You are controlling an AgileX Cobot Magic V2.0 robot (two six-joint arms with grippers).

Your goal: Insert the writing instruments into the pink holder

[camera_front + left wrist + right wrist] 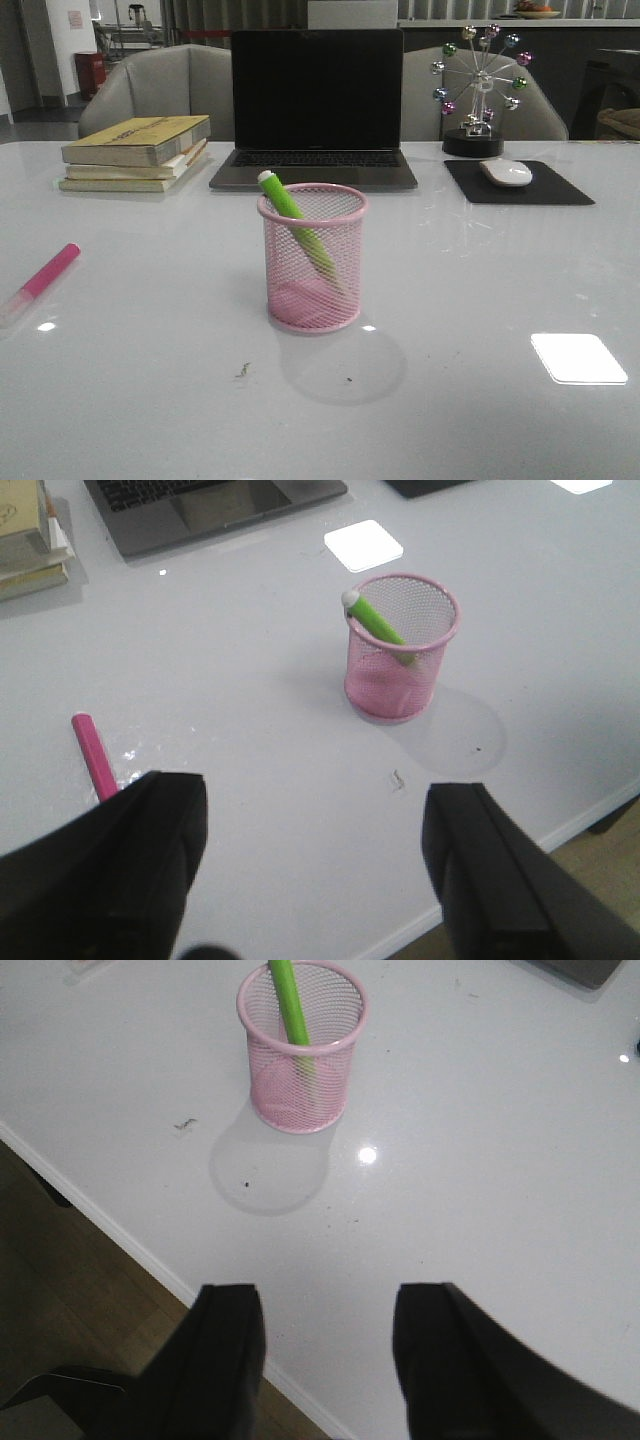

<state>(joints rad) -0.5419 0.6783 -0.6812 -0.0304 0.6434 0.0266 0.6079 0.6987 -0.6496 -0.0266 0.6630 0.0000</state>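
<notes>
The pink holder (312,258) (400,645) (301,1045) stands upright mid-table. A lime green marker (297,222) (378,623) (291,1008) leans inside it, whitish end poking above the rim. The magenta pink marker (45,274) (94,755) lies flat on the table at the far left, whitish end toward the front edge. My left gripper (315,815) hangs open and empty above the table, the pink marker just beyond its finger. My right gripper (325,1315) is open and empty over the table's front edge. Neither gripper shows in the front view.
A laptop (316,105) sits open at the back centre, a stack of books (138,152) at the back left, a mouse (506,172) on a black pad (518,184) and a ferris-wheel ornament (480,90) at the back right. The table's front edge (120,1235) borders brown floor.
</notes>
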